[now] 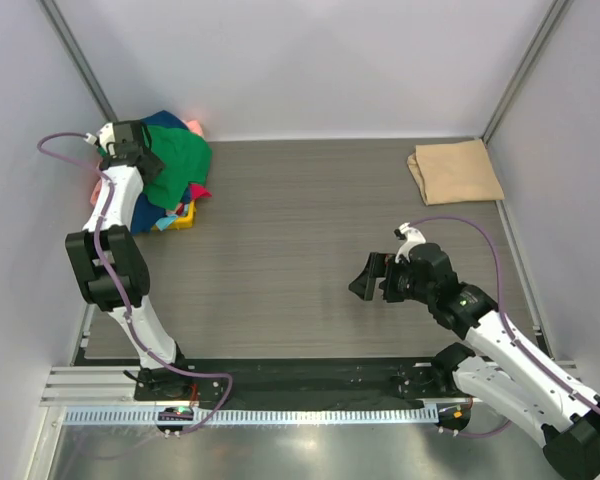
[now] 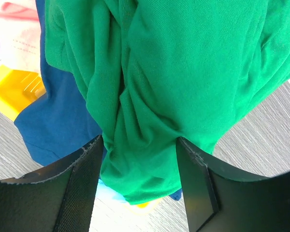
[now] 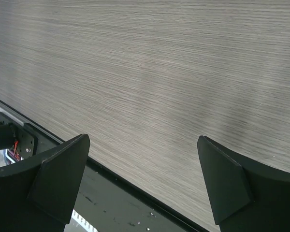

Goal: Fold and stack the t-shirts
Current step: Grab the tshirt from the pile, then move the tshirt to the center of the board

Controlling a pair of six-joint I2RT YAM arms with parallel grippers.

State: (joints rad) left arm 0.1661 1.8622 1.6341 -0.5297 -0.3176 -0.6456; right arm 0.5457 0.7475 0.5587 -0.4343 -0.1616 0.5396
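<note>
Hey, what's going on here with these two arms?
The left gripper is closing around a bunch of the green t-shirt atop the crumpled pile at the far left corner. The right gripper hangs open and empty over the table. One tan t-shirt lies folded at far right.

Far left corner of tabletop (image 1: 300,230): heap of t-shirts (image 1: 175,185). On top of heap: uppermost t-shirt (image 2: 183,72), bunched between fingers of left pincer (image 2: 139,150), still closing. Far right corner: folded t-shirt (image 1: 456,171), lying flat, well apart from heap. Near right, over tabletop, between heap and folded t-shirt but closer to near edge: right pincer (image 1: 368,278), jaws spread wide. Along near edge: base plate (image 1: 310,378), under both arm bases.
</note>
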